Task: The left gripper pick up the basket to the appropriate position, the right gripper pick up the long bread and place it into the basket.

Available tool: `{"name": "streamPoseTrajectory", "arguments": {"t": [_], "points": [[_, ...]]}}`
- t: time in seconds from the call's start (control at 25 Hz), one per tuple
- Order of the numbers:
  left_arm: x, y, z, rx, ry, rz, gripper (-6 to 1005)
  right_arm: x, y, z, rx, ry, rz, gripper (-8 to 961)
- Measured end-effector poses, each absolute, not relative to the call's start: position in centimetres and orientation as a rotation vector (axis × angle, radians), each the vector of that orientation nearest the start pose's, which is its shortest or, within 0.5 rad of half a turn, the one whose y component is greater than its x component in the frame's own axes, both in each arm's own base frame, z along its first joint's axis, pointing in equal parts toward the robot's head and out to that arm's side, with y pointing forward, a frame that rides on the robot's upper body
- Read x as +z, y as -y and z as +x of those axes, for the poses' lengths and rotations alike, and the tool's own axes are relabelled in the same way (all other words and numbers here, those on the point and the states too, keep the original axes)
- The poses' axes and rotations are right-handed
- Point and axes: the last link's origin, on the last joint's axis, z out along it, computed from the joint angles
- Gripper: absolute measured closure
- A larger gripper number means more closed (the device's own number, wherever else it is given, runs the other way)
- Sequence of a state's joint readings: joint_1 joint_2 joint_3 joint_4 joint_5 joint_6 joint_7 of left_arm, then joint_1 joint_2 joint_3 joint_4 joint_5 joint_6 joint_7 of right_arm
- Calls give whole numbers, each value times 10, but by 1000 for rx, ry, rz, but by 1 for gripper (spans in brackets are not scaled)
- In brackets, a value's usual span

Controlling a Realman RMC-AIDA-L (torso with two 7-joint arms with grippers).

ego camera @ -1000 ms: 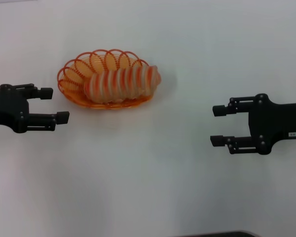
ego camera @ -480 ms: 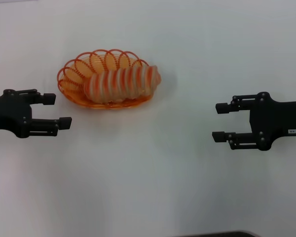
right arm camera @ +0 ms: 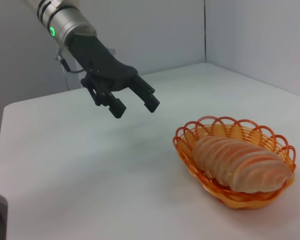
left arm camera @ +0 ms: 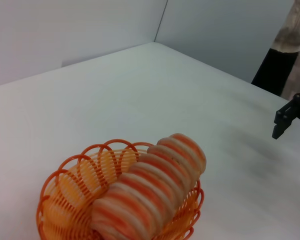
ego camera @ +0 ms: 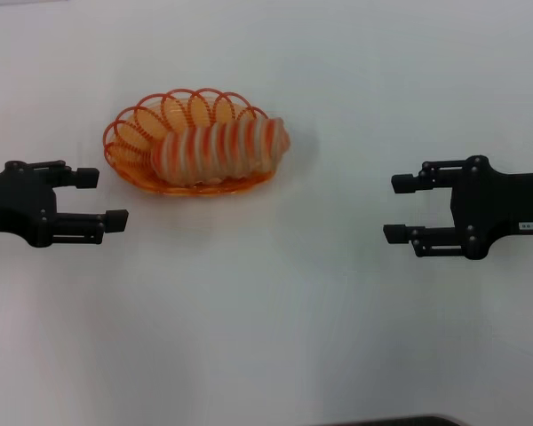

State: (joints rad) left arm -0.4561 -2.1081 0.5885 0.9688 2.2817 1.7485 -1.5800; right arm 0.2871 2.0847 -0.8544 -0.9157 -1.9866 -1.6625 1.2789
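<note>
The orange wire basket (ego camera: 131,135) stands on the white table, left of centre and toward the back. The long bread (ego camera: 220,149), tan with orange-red stripes, lies inside it. Both show in the left wrist view, basket (left arm camera: 65,190) and bread (left arm camera: 150,185), and in the right wrist view, basket (right arm camera: 230,130) and bread (right arm camera: 240,162). My left gripper (ego camera: 102,196) is open and empty, hovering just left of and nearer than the basket; it also shows in the right wrist view (right arm camera: 136,106). My right gripper (ego camera: 397,209) is open and empty, far right of the basket; its fingers (left arm camera: 285,117) show in the left wrist view.
The white table (ego camera: 266,337) meets grey walls at its far edges (right arm camera: 205,30). A dark edge shows at the bottom of the head view (ego camera: 400,420). A dark object stands past the table's corner (left arm camera: 277,70).
My right gripper has drawn back a little to the right and farther from me. My left gripper has moved slightly nearer to me and then stopped. Basket and bread have not moved.
</note>
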Motion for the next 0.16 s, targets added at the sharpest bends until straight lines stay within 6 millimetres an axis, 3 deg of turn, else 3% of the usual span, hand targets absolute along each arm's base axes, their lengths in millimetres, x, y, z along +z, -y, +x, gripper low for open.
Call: {"name": "streamPoseTrajectory", "arguments": {"t": [0.16], "points": [[37, -301, -284, -401, 776, -2792, 145, 16, -272, 293, 508, -413, -2820, 263]]}}
